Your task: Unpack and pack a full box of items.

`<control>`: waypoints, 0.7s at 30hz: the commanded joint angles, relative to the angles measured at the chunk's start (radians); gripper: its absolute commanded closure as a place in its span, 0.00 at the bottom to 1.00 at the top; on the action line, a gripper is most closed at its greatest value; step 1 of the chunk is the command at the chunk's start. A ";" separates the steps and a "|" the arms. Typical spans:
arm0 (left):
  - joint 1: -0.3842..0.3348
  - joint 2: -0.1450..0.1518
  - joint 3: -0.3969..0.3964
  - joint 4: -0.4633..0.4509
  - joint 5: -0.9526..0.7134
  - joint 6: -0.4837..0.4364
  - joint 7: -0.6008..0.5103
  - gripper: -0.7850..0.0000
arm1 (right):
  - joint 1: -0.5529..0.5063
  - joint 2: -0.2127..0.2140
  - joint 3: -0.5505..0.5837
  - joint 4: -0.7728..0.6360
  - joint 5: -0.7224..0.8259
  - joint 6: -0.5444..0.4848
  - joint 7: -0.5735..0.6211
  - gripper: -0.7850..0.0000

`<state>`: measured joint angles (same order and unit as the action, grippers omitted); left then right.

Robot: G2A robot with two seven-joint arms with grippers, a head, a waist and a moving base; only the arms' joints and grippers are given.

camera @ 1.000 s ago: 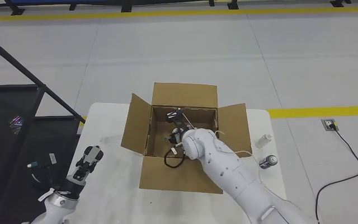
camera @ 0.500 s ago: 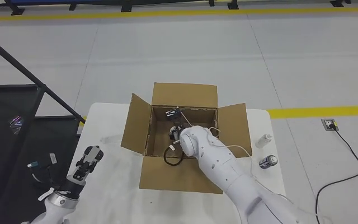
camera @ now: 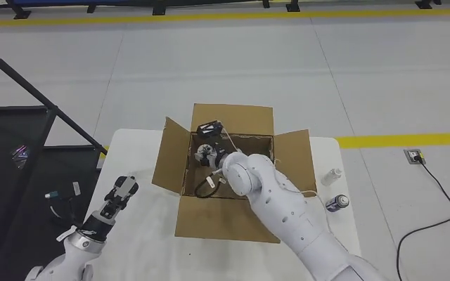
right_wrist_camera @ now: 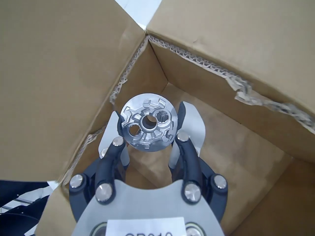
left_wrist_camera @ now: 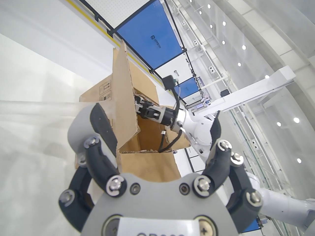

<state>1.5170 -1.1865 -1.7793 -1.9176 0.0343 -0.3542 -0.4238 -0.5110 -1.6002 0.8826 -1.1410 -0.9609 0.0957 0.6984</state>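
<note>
Silver metal disc (right_wrist_camera: 149,123) pinched over the open cardboard box (right_wrist_camera: 61,50).
The right gripper (right_wrist_camera: 150,112) held the metal disc by its edge between its 2 fingers, above the far left corner inside the cardboard box. The left gripper (left_wrist_camera: 157,119) hovered with its jaws spread over the white table (camera: 140,232), near and left of the box. 1 small bottle (camera: 331,176) and 1 can (camera: 337,203) were on the table to the right of the box.

Fig.: White table (camera: 140,211) on grey floor. Yellow floor stripe (camera: 394,140) to its right, w/ floor socket (camera: 413,156) & black cable (camera: 398,260) nearby. Black frame (camera: 42,105) & dark mat (camera: 28,175) at left.
</note>
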 commanded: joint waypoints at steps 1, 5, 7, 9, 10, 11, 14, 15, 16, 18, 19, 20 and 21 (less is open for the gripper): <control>-0.011 0.001 0.006 0.004 0.001 0.001 -0.006 0.00 | -0.144 0.043 0.082 -0.296 -0.098 0.016 0.089 1.00; -0.029 0.003 0.017 0.012 0.001 0.001 -0.016 0.00 | -0.363 0.090 0.189 -0.660 -0.231 0.003 0.174 1.00; -0.036 0.004 0.025 0.014 0.000 0.002 -0.022 0.00 | -0.440 0.102 0.227 -0.777 -0.281 0.005 0.182 1.00; -0.044 0.005 0.032 0.017 -0.004 0.001 -0.027 0.00 | -0.510 0.112 0.264 -0.874 -0.323 0.014 0.180 1.00; -0.049 0.005 0.036 0.019 -0.006 0.000 -0.032 0.00 | -0.544 0.116 0.286 -0.921 -0.345 0.022 0.174 1.00; -0.054 0.005 0.040 0.023 -0.006 0.001 -0.035 0.00 | -0.581 0.120 0.307 -0.966 -0.357 0.029 0.166 1.00; -0.059 0.006 0.044 0.025 -0.008 0.001 -0.038 0.00 | -0.699 0.131 0.390 -1.092 -0.361 0.043 0.134 1.00; -0.059 0.006 0.044 0.025 -0.008 0.001 -0.038 0.00 | -0.740 0.135 0.420 -1.129 -0.362 0.048 0.120 1.00; -0.059 0.006 0.044 0.025 -0.008 0.001 -0.038 0.00 | -0.783 0.137 0.452 -1.166 -0.356 0.054 0.100 1.00; -0.059 0.006 0.044 0.025 -0.008 0.001 -0.038 0.00 | -0.865 0.141 0.517 -1.209 -0.337 0.065 0.037 1.00; -0.059 0.006 0.044 0.025 -0.008 0.001 -0.038 0.00 | -0.897 0.143 0.552 -1.209 -0.329 0.074 -0.014 1.00; -0.059 0.006 0.044 0.025 -0.008 0.001 -0.038 0.00 | -0.932 0.143 0.584 -1.209 -0.313 0.082 -0.059 1.00; -0.059 0.006 0.044 0.025 -0.008 0.001 -0.038 0.00 | -0.966 0.144 0.612 -1.209 -0.286 0.078 -0.100 1.00</control>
<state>1.4582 -1.1808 -1.7350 -1.8924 0.0267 -0.3537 -0.4617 -1.4379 -1.4566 1.4597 -2.3535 -1.2728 0.1747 0.6509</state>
